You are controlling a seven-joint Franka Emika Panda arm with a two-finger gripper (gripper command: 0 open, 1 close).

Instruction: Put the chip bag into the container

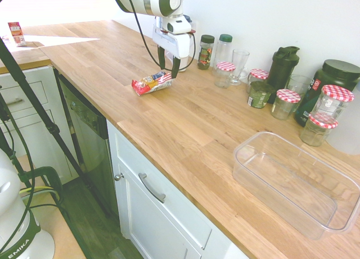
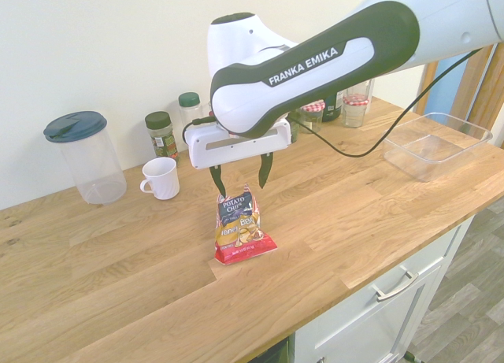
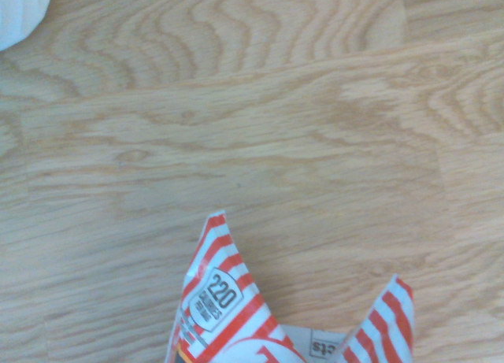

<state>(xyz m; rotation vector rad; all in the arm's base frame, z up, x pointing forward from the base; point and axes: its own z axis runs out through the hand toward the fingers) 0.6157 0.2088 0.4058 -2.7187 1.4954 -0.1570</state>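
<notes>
Gripper (image 2: 242,182) released, jaws spread, poised above striped end of chip bag (image 2: 240,231) lying on countertop (image 2: 142,284). Container (image 1: 298,183) well apart.

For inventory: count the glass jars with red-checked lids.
5 red-checked-lid glass jars: one beside the empty drinking glass, two flanking the dark green jar, two beside the big dark canister. Others may be hidden.
</notes>
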